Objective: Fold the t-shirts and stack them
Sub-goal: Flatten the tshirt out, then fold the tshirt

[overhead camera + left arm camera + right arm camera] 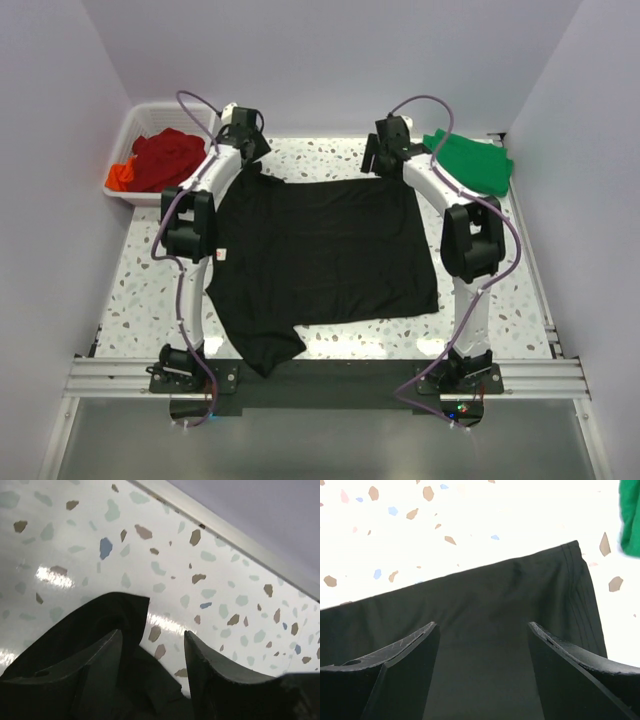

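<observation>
Black shirt spread flat across the middle of the worktop, laid open presumably for folding. One sleeve sticking out at the near left, close to the left arm's base; small white tag showing at the left edge. Green shirt folded at the far right corner, well apart from the spread one, probably the start of the stack. Dark red shirt and orange shirt bunched in the basket at the far left, apparently awaiting their turn.

Both arms reaching to the black shirt's far edge. Left gripper over the far-left corner, fingers apart, nothing clamped. Right gripper over the far-right corner, fingers apart as well, cloth lying flat beneath and between them. Placement at the two far corners likely meant for lifting that edge together and bringing it toward the near side.

Overhead view alone giving the full layout, basket and green shirt included, but hiding the fingertips behind the wrists. Left wrist view revealing a curled, raised lip of black cloth by the left finger, with bare speckled worktop beyond. Right wrist view revealing the stitched hem at the corner and a sliver of green at the top right.
</observation>
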Controlling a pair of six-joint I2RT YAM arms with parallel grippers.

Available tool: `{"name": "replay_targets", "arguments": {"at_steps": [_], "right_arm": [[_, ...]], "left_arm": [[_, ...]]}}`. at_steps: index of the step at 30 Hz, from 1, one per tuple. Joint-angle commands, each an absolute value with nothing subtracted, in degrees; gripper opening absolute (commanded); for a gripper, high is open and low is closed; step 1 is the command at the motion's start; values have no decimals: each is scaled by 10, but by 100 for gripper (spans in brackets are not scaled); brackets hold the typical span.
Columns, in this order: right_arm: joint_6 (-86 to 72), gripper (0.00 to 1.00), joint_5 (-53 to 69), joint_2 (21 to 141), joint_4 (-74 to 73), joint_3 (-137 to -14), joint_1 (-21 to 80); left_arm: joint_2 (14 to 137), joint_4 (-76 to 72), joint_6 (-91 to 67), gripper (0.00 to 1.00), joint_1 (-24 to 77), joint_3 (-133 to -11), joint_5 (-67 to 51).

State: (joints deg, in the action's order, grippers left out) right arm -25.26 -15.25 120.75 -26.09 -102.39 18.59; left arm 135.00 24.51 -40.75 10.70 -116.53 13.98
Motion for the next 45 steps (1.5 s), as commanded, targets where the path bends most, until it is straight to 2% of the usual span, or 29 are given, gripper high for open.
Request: {"name": "replay_targets", "arguments": {"at_steps": [1, 8, 18, 41, 45], "right_arm": [[-258, 74, -137, 1217, -270, -1070, 182], [-272, 73, -120, 1234, -321, -1111, 182], [-263, 72, -120, 1243, -344, -1122, 183], [-261, 70, -129, 1239, -325, -1091, 183], [-259, 70, -132, 1239, -325, -1090, 183]], "left_arm": [[1375, 219, -390, 58, 96, -1235, 116], [1421, 239, -394, 58, 84, -1313, 96], [1440, 252, -397, 54, 82, -1302, 83], [1473, 274, -396, 52, 83, -1301, 89], [1484, 286, -396, 47, 83, -1305, 102]]}}
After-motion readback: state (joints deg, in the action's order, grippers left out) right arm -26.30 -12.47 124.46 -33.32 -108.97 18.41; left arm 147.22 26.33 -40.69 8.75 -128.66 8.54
